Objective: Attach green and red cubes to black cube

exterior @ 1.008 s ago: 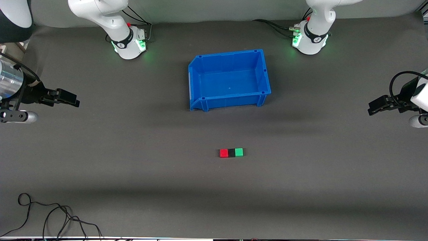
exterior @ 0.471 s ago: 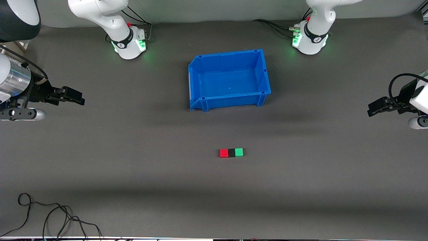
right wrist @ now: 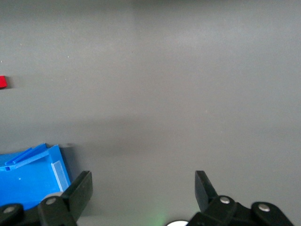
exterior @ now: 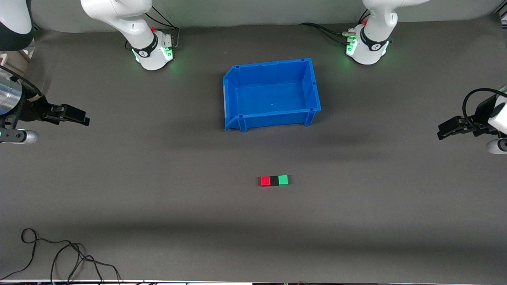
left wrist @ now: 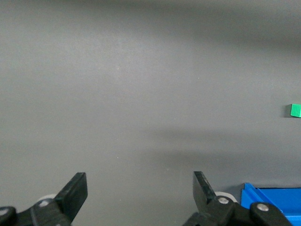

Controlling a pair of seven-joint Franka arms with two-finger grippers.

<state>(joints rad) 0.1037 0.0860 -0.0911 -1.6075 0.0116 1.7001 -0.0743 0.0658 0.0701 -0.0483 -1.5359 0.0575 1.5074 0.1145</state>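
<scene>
Three small cubes lie in one tight row on the grey table: the red cube (exterior: 265, 181), the black cube (exterior: 274, 181) in the middle, and the green cube (exterior: 283, 180), each touching its neighbour. Only the green cube (left wrist: 295, 110) shows in the left wrist view and only the red cube (right wrist: 3, 82) in the right wrist view. My left gripper (exterior: 444, 130) hangs open and empty over the left arm's end of the table (left wrist: 140, 188). My right gripper (exterior: 79, 116) hangs open and empty over the right arm's end (right wrist: 143, 188).
An empty blue bin (exterior: 317, 93) stands farther from the front camera than the cubes, between the two arm bases. Its corner shows as the blue bin (left wrist: 273, 200) and the blue bin (right wrist: 28, 174) in the wrist views. A black cable (exterior: 59, 253) lies coiled near the front edge.
The right gripper swung a little toward the table's middle and then back out toward its own end. The left gripper barely shifted. The cubes stayed put.
</scene>
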